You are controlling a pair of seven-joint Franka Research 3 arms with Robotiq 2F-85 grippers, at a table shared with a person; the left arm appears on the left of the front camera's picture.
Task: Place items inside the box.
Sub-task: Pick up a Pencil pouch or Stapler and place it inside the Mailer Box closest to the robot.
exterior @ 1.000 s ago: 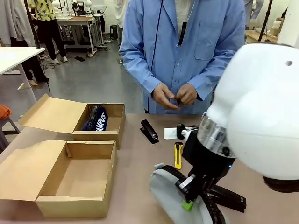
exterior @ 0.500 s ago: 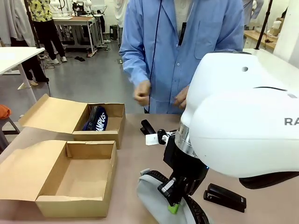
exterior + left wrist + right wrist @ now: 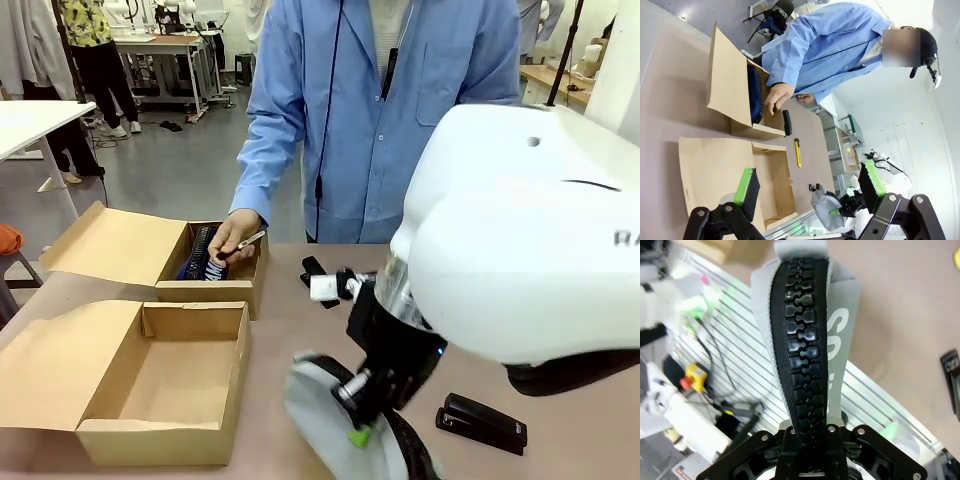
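Nearest, the right gripper (image 3: pixel 360 428) is pinched shut on a grey zip pouch (image 3: pixel 318 415) at the near edge of the table (image 3: pixel 290 330), long axis ten to four o'clock. The empty near box (image 3: pixel 150 440) lies at its nine o'clock, closer than a second ago because arm and pouch have slid left. The left gripper (image 3: pixel 809 184) hangs spread and empty; farther off, the person's hand (image 3: pixel 232 235) now reaches into the far box (image 3: pixel 205 292).

Everything is lit brightly and evenly. The white arm housing (image 3: pixel 530 230) is overexposed, the grey pouch (image 3: pixel 320 420) is motion-blurred, and wrist-view edges are bent
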